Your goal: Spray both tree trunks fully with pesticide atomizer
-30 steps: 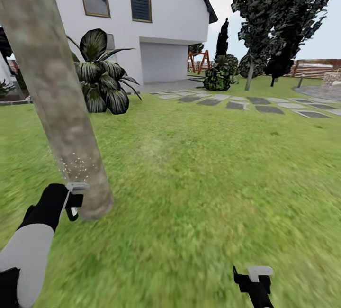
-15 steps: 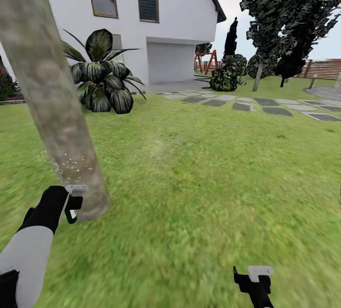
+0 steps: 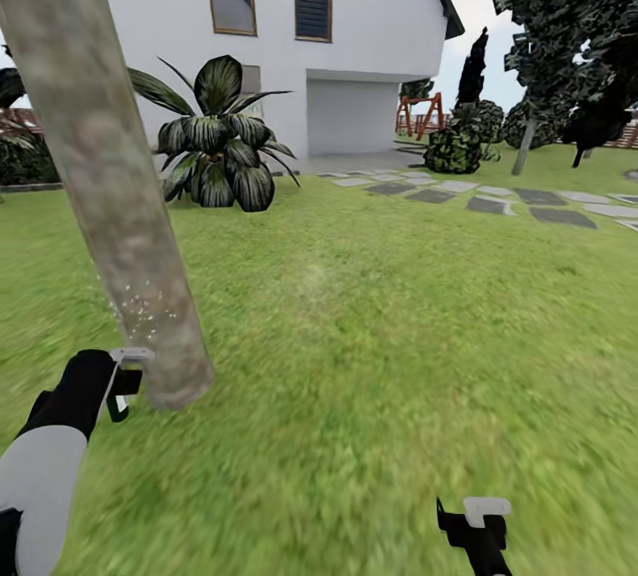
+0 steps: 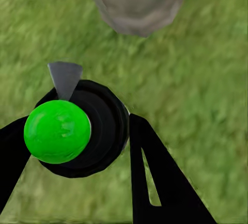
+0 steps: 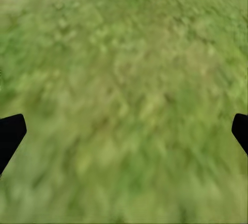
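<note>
Your left pincer (image 4: 77,146) clamped the atomizer (image 4: 77,133) (green-capped) beside the tree trunk (image 3: 106,168) — your right pincer (image 5: 124,131) gaped wide, empty.

Floor: blurry green grass (image 3: 381,363).
On it: grey paving slabs (image 3: 496,202), a tree trunk (image 3: 115,195), a broad-leaved plant (image 3: 220,137).

Left arm extended forward at near left, left claw (image 3: 124,377) clamped shut on something. Right claw (image 3: 474,518) low at near right, fingers spread wide.
</note>
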{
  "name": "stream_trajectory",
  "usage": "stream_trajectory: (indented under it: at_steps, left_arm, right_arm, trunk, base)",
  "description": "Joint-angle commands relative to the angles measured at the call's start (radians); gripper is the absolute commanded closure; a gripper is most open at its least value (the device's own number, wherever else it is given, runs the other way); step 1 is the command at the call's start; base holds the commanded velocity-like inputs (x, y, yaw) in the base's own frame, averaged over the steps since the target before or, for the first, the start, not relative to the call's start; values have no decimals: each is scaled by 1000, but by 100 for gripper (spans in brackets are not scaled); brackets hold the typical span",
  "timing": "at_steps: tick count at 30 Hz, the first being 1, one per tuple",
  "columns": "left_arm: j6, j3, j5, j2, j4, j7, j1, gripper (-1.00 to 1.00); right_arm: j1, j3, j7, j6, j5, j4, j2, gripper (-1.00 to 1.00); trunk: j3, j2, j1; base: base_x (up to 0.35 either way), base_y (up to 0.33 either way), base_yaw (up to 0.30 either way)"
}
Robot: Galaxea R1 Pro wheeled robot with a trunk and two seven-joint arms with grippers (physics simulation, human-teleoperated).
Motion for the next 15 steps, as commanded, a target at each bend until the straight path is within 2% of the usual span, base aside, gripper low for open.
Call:
stream_trajectory:
  at_steps: [1, 7, 15]
  left_arm:
    - [3, 3, -2, 4, -1, -10, -1, 100]
    - [4, 2, 2, -11, -1, -9, -1, 100]
    - [4, 5, 2, -14, -3, -9, -2, 100]
  right_arm:
    - [0, -7, -4, -3, 11, 1, 0, -100]
    - [0, -7, -4, -3, 11, 1, 0, -100]
    - [0, -7, -4, -3, 11, 1, -1, -100]
  trunk:
    - [-1, 0, 0]
    - [-1, 0, 0]
    - [-1, 0, 0]
  base:
    - [168, -239, 276]
    - [166, -239, 236]
    - [160, -240, 8]
